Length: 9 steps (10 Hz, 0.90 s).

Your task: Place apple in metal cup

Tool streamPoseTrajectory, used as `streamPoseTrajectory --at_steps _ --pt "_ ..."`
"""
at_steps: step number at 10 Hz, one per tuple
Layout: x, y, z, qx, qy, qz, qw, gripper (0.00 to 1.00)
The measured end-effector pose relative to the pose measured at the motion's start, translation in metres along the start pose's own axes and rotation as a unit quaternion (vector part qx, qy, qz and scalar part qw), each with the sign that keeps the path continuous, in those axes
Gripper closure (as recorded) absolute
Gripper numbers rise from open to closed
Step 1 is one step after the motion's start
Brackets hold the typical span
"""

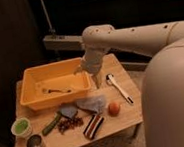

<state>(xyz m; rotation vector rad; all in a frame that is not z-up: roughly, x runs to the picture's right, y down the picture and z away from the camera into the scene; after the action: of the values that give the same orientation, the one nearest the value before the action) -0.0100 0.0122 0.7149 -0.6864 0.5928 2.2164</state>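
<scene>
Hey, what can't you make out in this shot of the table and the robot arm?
- Camera view: inside of the metal cup, dark, contents unclear.
- Camera view: thin dark item in the yellow tray, too small to identify.
- Camera view: the yellow tray's right end, partly hidden by the gripper hanging open over it.

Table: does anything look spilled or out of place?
Only the reddish-brown pieces lie loose on the table, like a spill. The metal cup stands upright, far from the apple; the open claw hangs over the yellow bin's edge.
</scene>
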Motion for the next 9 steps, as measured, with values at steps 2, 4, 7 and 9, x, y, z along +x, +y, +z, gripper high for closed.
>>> streamPoseTrajectory --at_steps 2,4,7,9 --pt "-0.007 -0.035 -0.001 0.009 -0.007 0.019 0.9998 0.20" --pt "-0.013 -0.067 0.013 0.015 -0.011 0.027 0.9995 0.20" --pt "-0.018 -0.109 0.053 0.014 -0.012 0.028 0.9994 0.20" --pt "-0.030 -0.147 0.067 0.000 -0.016 0.042 0.9990 0.20"
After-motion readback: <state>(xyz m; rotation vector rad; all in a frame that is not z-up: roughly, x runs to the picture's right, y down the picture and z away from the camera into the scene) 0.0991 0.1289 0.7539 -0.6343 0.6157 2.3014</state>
